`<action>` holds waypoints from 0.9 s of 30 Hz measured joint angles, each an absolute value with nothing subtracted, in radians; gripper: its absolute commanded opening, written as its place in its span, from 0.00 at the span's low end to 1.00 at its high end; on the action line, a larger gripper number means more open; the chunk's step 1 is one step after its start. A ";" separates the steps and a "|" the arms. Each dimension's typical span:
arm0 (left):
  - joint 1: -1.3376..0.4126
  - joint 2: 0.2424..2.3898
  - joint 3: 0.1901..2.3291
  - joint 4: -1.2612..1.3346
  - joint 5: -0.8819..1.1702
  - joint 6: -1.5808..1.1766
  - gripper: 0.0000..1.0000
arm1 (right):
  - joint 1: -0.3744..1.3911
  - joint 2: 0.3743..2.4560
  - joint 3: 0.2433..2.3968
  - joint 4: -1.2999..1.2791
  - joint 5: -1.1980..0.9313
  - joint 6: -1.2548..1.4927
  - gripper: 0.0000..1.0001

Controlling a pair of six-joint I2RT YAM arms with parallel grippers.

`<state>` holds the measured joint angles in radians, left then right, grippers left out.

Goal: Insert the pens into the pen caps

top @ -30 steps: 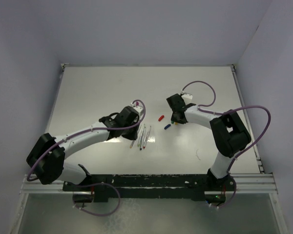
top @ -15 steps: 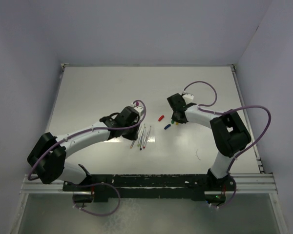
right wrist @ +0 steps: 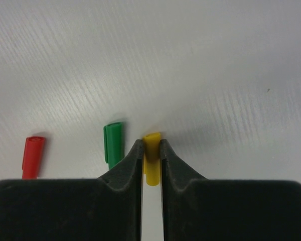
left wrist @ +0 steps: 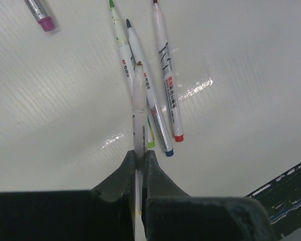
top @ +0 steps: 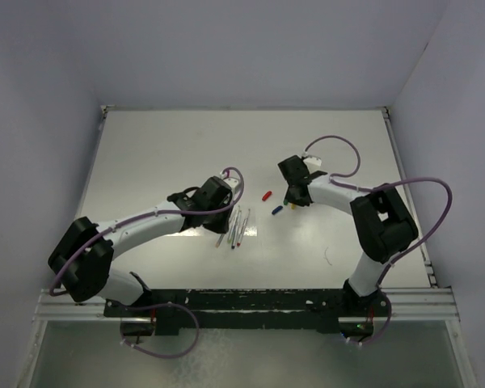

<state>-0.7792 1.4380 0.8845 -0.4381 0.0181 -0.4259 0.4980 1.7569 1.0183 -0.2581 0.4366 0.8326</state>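
You see the thin grey-white pen with a yellowish tip (left wrist: 138, 98) in the left wrist view. The left gripper (left wrist: 139, 156) is clamped on it, and it points to twelve o'clock across three more grey-white pens (left wrist: 163, 108) lying together on the white table (left wrist: 251, 75). A purple-ended pen (left wrist: 39, 14) lies toward eleven o'clock. The right wrist view shows the right gripper (right wrist: 151, 144) pinching the small yellow plastic cap (right wrist: 151, 161), with the green cap (right wrist: 113, 143) just beside it at nine o'clock and the red cap (right wrist: 33, 155) farther out. The overhead view alone shows the blue cap (top: 277, 209).
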 measured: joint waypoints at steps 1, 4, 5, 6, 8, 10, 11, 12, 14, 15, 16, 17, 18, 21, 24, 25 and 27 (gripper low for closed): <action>-0.779 1.438 0.884 -0.437 0.019 -0.426 0.00 | 0.498 1.749 1.014 -0.264 0.430 0.824 0.00; -0.779 1.438 0.886 -0.430 0.022 -0.426 0.00 | 0.498 1.704 0.997 -0.291 0.422 0.793 0.00; -0.779 1.437 0.886 -0.424 0.024 -0.425 0.00 | 0.498 1.681 0.993 -0.294 0.420 0.781 0.00; -0.779 1.436 0.886 -0.418 0.026 -0.426 0.00 | 0.498 1.651 0.988 -0.295 0.418 0.770 0.00; -0.779 1.433 0.886 -0.398 0.035 -0.425 0.00 | 0.498 1.573 0.976 -0.286 0.416 0.746 0.00; -0.779 1.424 0.886 -0.366 0.054 -0.425 0.00 | 0.498 1.491 0.958 -0.266 0.416 0.722 0.00; -0.779 1.419 0.885 -0.348 0.065 -0.426 0.00 | 0.498 1.442 0.942 -0.244 0.413 0.709 0.00; -0.779 1.412 0.883 -0.325 0.079 -0.426 0.00 | 0.498 1.400 0.926 -0.225 0.406 0.698 0.00; -0.779 1.393 0.871 -0.262 0.113 -0.426 0.00 | 0.498 1.308 0.886 -0.182 0.392 0.672 0.00; -0.779 1.386 0.866 -0.232 0.131 -0.426 0.00 | 0.498 1.266 0.865 -0.158 0.378 0.660 0.00; -0.779 1.381 0.859 -0.196 0.152 -0.427 0.00 | 0.498 1.229 0.845 -0.135 0.368 0.648 0.00; -0.780 1.379 0.853 -0.166 0.170 -0.427 0.00 | 0.498 1.197 0.828 -0.117 0.357 0.638 0.00; -0.781 1.378 0.847 -0.130 0.192 -0.427 0.00 | 0.498 1.154 0.801 -0.088 0.340 0.624 0.00; -0.788 1.378 0.820 -0.016 0.251 -0.428 0.00 | 0.498 1.048 0.735 -0.026 0.289 0.593 0.00; -0.804 1.378 0.791 0.097 0.304 -0.435 0.00 | 0.498 0.946 0.670 0.042 0.234 0.563 0.00; -0.809 1.378 0.781 0.139 0.321 -0.437 0.00 | 0.498 0.915 0.649 0.069 0.210 0.554 0.00; -0.822 1.379 0.764 0.227 0.353 -0.447 0.00 | 0.498 0.862 0.614 0.116 0.174 0.538 0.00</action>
